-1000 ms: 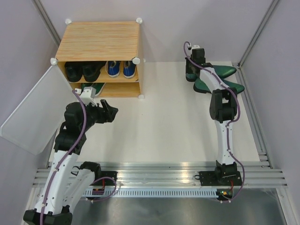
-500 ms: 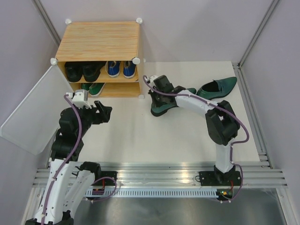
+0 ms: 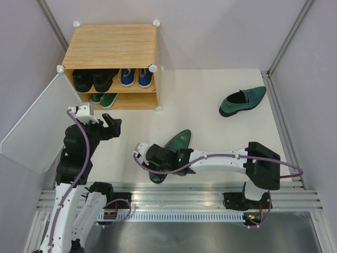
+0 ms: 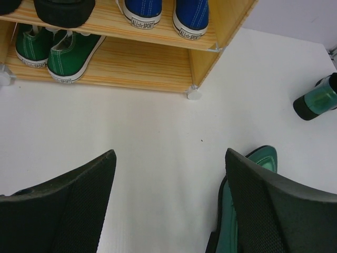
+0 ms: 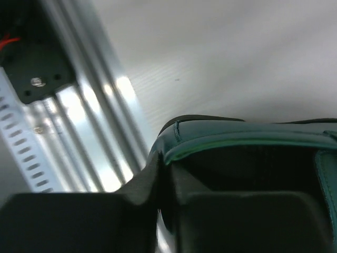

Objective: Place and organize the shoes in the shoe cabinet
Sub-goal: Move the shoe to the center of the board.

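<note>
One dark-green loafer (image 3: 178, 142) is at the bench's (image 3: 210, 132) near edge, its heel rim clamped between the right jaws, one inside the shoe, one outside. Its mate (image 3: 243, 100) lies well apart, far right. The left jaws stand wide apart, empty, facing the shoe cabinet (image 3: 113, 47), door (image 3: 37, 124) open: black boots (image 3: 93, 79) and blue sneakers (image 3: 136, 77) on the upper shelf, green sneakers (image 3: 102, 98) below.

The right hand (image 3: 156, 167) hides much of the loafer (image 3: 179, 141).
</note>
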`<action>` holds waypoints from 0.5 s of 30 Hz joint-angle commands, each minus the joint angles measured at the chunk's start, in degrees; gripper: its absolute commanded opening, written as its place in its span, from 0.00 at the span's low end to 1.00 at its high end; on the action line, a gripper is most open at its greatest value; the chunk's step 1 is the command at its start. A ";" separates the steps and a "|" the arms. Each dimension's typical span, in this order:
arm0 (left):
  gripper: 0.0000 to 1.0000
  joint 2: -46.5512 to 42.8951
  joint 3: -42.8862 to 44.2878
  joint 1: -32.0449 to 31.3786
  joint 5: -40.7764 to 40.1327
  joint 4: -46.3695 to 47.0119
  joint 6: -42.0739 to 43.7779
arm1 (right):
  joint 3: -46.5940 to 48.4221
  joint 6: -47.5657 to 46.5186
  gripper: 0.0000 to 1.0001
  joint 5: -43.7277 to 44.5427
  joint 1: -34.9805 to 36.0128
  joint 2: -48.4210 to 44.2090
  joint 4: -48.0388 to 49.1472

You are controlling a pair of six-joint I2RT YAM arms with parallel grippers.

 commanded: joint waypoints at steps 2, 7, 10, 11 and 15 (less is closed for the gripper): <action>0.89 0.18 -0.51 0.65 -0.97 0.56 -1.04 | 1.45 1.56 0.46 -0.71 2.50 -2.22 3.86; 0.98 1.76 -0.68 0.82 1.40 0.74 -1.04 | 0.58 2.09 0.78 5.43 2.59 -6.96 3.42; 0.99 3.69 -0.68 0.82 5.17 1.09 -0.52 | -0.74 2.88 0.84 10.79 2.59 -12.75 1.58; 0.99 4.65 -0.68 0.91 6.66 1.27 0.01 | -1.87 3.23 0.85 11.93 2.59 -16.42 0.44; 0.99 6.94 -1.47 0.74 19.28 3.02 1.85 | -7.32 5.60 0.88 19.48 2.50 -27.51 -1.06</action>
